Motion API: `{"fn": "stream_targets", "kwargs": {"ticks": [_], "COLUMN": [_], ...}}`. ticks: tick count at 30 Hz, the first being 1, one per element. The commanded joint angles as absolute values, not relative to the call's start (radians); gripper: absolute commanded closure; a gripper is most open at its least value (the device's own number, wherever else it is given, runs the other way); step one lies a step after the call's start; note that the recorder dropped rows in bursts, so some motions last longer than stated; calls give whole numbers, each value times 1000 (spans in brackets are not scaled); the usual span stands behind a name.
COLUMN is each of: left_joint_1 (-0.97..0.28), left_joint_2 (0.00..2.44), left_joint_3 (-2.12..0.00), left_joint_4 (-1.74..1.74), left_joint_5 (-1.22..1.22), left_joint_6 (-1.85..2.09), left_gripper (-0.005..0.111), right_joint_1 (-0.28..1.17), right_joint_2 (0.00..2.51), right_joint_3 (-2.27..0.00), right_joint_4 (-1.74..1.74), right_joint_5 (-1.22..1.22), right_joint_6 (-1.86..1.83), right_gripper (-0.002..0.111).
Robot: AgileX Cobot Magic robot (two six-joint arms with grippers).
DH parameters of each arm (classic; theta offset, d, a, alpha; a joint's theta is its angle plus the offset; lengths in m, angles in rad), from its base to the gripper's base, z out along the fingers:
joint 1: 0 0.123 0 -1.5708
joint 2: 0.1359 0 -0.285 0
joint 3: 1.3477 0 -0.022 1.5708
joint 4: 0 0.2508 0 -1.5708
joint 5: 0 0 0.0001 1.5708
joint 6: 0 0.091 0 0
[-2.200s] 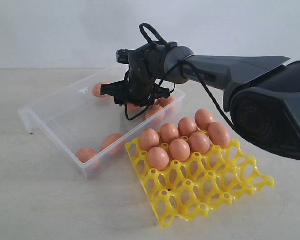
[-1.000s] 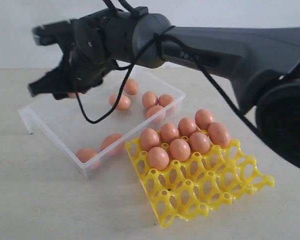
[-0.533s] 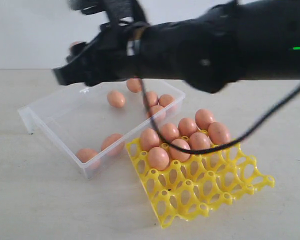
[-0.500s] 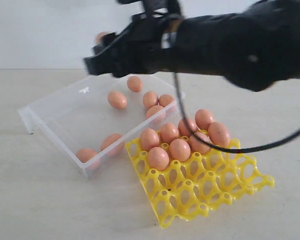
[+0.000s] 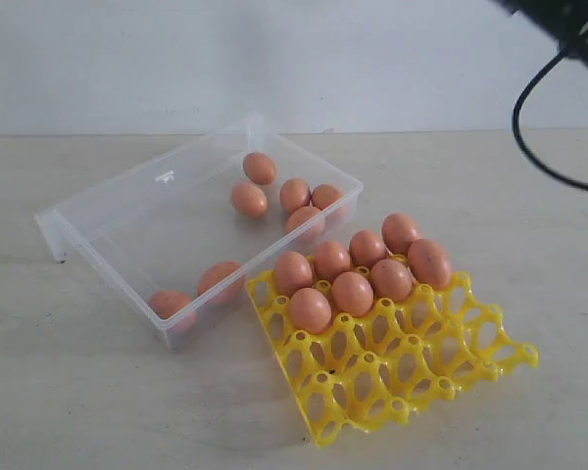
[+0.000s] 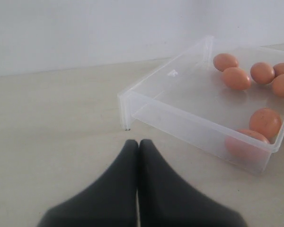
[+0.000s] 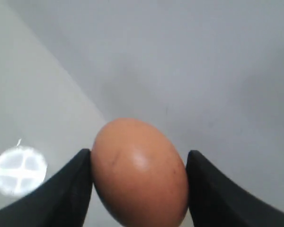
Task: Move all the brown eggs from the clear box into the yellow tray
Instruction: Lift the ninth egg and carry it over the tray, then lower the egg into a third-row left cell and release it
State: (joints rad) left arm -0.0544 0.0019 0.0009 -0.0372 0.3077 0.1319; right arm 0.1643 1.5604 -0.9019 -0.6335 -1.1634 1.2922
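One brown egg (image 7: 139, 172) is grasped by the right claw (image 7: 139, 158). Its two dark fingers (image 7: 71, 191) press the shell from either side, and pale wall (image 7: 203, 56) and a bright white round shape with a cross on it show beyond the tips. That claw is outside the exterior view, where only a corner of the right arm (image 5: 568, 20) and a loop of black cable (image 5: 515, 116) show. Seven more brown eggs (image 5: 248, 199) lie loose in the clear box (image 5: 127, 225), which rests on the tabletop (image 5: 78, 392) a little ahead of the left claw (image 6: 137, 144). Five of them are gathered at the end of the box farthest from that claw. The other two lie against the box wall that faces the claw, at the corner off to one side of it. The yellow tray (image 5: 412, 372) lies past the box as seen from the left claw, on the side where those two eggs rest. Its near corner seems to touch the box wall, though the view does not settle whether they meet or sit just apart. Eight brown eggs stand in the tray's cups in two rows of four, filling the part of the tray closest to the box, and the remaining cups show bare lattice. The left claw is clenched, its two dark fingers pressed flat together with nothing between them, pointing toward the near corner of the box.
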Motion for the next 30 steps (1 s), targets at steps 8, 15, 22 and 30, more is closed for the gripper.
{"fn": "stream_targets", "kwargs": {"ticks": [8, 15, 22, 30], "left_joint_1": [-51, -51, -51, -51], "left_joint_2": [0, 0, 0, 0], "left_joint_3": [0, 0, 0, 0], "left_joint_4": [-35, -35, -35, -35], "left_joint_5": [303, 303, 303, 303], "left_joint_6": [132, 132, 132, 132], "left_gripper": [111, 111, 111, 111], "right_joint_1": [290, 398, 418, 418], "right_joint_2": [1614, 1614, 1616, 1616], "right_joint_3": [-606, -541, -541, -541], "right_joint_4": [-1181, -1187, -1173, -1173], "right_joint_5": [-1210, -989, -759, -668], "right_joint_6": [1303, 1189, 1156, 1136], "right_gripper": [109, 109, 109, 109]}}
